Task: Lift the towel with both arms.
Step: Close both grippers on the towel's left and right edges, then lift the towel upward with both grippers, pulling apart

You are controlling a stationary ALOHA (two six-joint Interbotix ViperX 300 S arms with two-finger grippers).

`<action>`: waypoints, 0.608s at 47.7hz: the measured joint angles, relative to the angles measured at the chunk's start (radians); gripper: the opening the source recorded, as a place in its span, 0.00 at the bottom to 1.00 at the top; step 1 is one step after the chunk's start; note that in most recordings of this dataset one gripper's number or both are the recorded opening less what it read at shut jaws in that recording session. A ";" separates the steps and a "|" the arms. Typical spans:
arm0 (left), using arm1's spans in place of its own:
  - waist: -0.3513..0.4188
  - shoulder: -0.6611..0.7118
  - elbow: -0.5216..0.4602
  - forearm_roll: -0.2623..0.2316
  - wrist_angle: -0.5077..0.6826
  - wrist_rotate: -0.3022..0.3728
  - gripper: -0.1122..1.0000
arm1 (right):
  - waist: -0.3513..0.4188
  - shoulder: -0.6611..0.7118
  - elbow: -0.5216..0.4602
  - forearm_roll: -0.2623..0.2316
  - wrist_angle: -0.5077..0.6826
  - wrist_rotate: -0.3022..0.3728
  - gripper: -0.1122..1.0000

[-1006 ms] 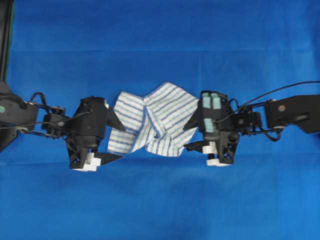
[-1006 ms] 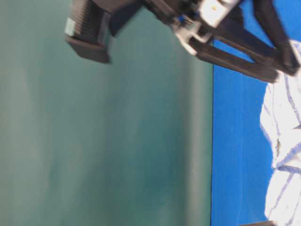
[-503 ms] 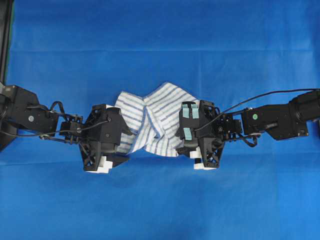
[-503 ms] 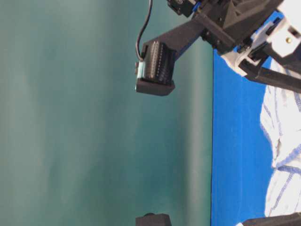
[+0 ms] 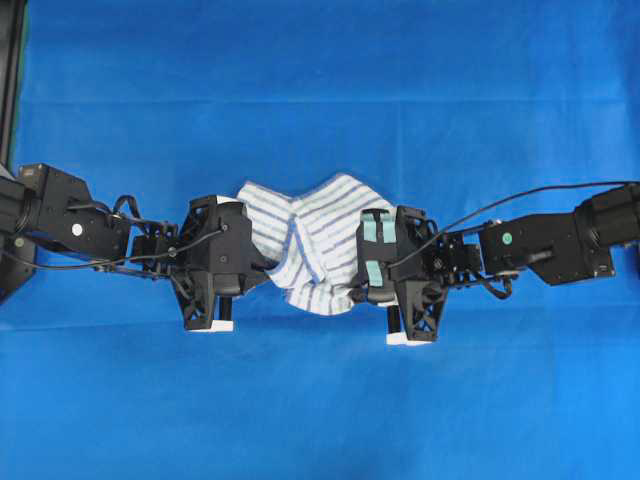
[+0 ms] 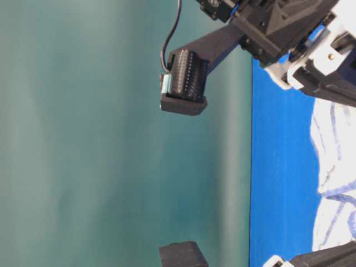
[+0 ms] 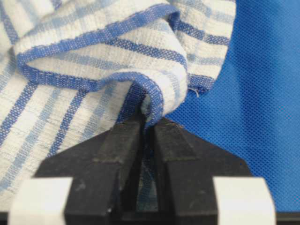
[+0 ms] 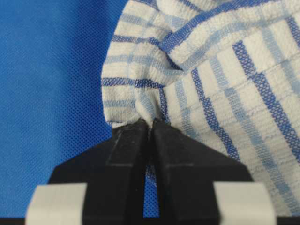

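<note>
A: Looking down from overhead, where does the towel lie?

B: Crumpled in the middle of the blue table cover, bunched between the two arms. The left gripper comes at it from the left edge, the right gripper from the right.

A: Are they clamped?

B: Both. In the left wrist view the two black wedge fingers are pressed together with a fold of the striped hem pinched at their tips. The right wrist view shows the same: the right gripper has its fingers squeezed onto a gathered corner of the towel, cloth bulging just above the tips.

A: Anything in the way?

B: From overhead the gripper bodies themselves cover the towel's two ends, so the pinch points are hidden there. The right one carries pale green strips on top, and a black cable arcs from it back along the arm. White blocks show at the lower edge of the left gripper.

A: And the table-level view?

B: Turned on its side. A green backdrop fills most of it; the blue cover is a strip at the right with a bit of towel at the edge. A black ribbed module with a cable hangs out from the arm hardware at the top. The cloth is still on the table.
</note>
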 measured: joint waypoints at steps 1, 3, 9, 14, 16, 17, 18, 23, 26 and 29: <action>0.000 0.000 0.000 0.000 0.002 0.000 0.13 | 0.000 -0.002 -0.002 0.000 0.003 -0.002 0.14; -0.002 -0.005 0.000 0.000 0.009 0.000 0.13 | 0.000 -0.003 -0.002 0.000 0.008 -0.002 0.14; 0.000 -0.041 -0.005 0.000 0.040 -0.005 0.13 | -0.003 -0.028 0.006 0.000 0.028 -0.002 0.14; 0.003 -0.098 -0.015 0.000 0.087 -0.003 0.13 | -0.011 -0.071 0.009 0.000 0.032 -0.002 0.14; 0.008 -0.129 -0.025 0.000 0.115 -0.006 0.13 | -0.014 -0.097 0.009 0.000 0.035 -0.002 0.14; 0.011 -0.141 -0.031 0.000 0.129 -0.005 0.13 | -0.015 -0.109 0.009 -0.002 0.037 -0.002 0.14; 0.014 -0.156 -0.037 0.000 0.144 -0.003 0.13 | -0.017 -0.124 0.011 -0.002 0.043 -0.002 0.14; 0.035 -0.238 -0.072 0.000 0.222 -0.003 0.13 | -0.029 -0.204 0.009 -0.002 0.075 -0.002 0.14; 0.046 -0.282 -0.097 0.000 0.275 0.002 0.13 | -0.038 -0.256 0.009 -0.002 0.103 -0.005 0.14; 0.058 -0.322 -0.121 0.000 0.319 0.002 0.13 | -0.044 -0.314 0.008 -0.002 0.129 -0.011 0.14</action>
